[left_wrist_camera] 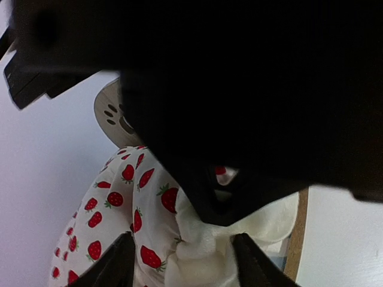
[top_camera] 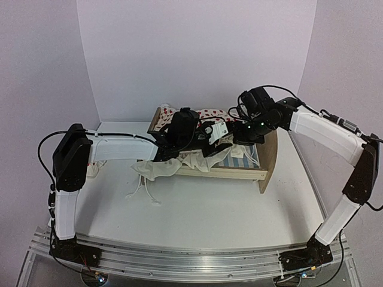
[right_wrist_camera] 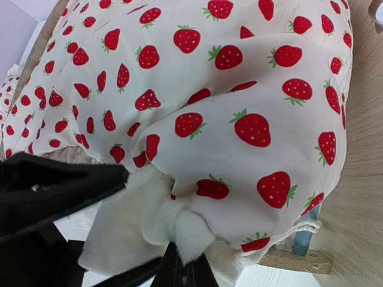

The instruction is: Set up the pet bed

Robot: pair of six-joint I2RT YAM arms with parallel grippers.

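White matte counter (top_camera: pixel 209 209), flat surface. Plain pale panel walls (top_camera: pixel 197 54) enclose it at left, far and right. Ribbed aluminium rail (top_camera: pixel 191 260) runs along near edge. Lighting even.

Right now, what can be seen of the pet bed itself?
The pet bed is a small light-wood frame standing upright on the white table between both arms. Its tall rounded end board is at right, a lower board at far left. The left wrist view shows a paw mark on a rounded board. A strip of blue-striped mattress shows; the rest lies under a strawberry-print blanket whose white side spills over the near rail.
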